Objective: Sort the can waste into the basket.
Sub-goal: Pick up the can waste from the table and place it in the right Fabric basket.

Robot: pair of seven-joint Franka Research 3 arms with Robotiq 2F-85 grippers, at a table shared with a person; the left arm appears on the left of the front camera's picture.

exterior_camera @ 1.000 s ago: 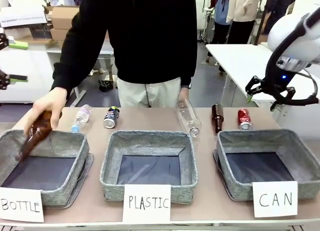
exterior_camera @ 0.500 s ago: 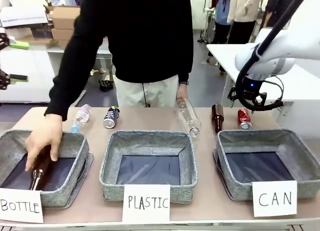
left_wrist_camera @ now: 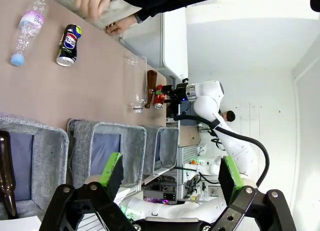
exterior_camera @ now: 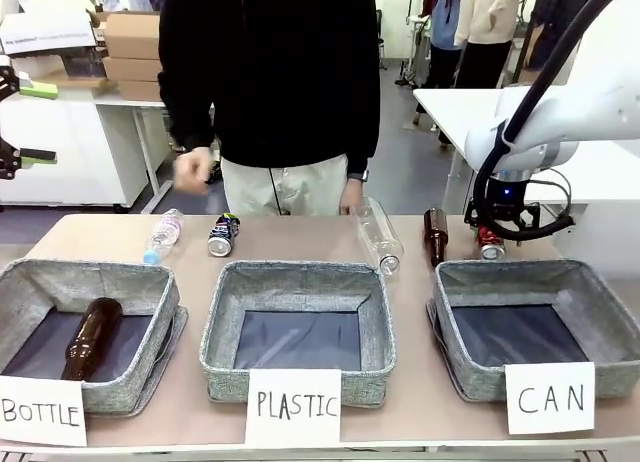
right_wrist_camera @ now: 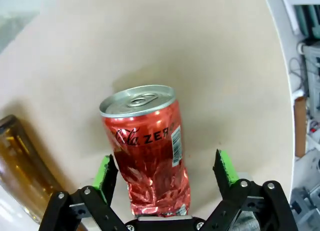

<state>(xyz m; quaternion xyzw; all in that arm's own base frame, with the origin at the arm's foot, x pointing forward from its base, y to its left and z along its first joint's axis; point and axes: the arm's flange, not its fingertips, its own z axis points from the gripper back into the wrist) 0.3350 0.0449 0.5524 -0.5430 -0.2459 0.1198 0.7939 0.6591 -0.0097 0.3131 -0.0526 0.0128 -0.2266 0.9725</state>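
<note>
Front view: our right gripper [exterior_camera: 496,232] hangs over the red can [exterior_camera: 490,244], just behind the basket [exterior_camera: 592,280] signed CAN. The black can [exterior_camera: 222,234] sits well to that basket's left.

Left wrist view: our left gripper [left_wrist_camera: 170,170] is spread wide and holds nothing.

Right wrist view: the green pads [right_wrist_camera: 106,172] straddle the red can with the jaws apart, lined up, we judge, for a grasp.

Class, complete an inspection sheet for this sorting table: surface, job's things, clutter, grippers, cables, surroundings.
Surface: tan table, nothing spilled.
Job's things: red can lying behind empty CAN basket; black can lying.
Clutter: large clear bottle, small clear bottle, brown bottle on table; second brown bottle in BOTTLE basket.
Grippers: right gripper open astride red can; left gripper open, empty.
Cables: black cable looped at right wrist.
Surroundings: person at far side; cardboard boxes.
</note>
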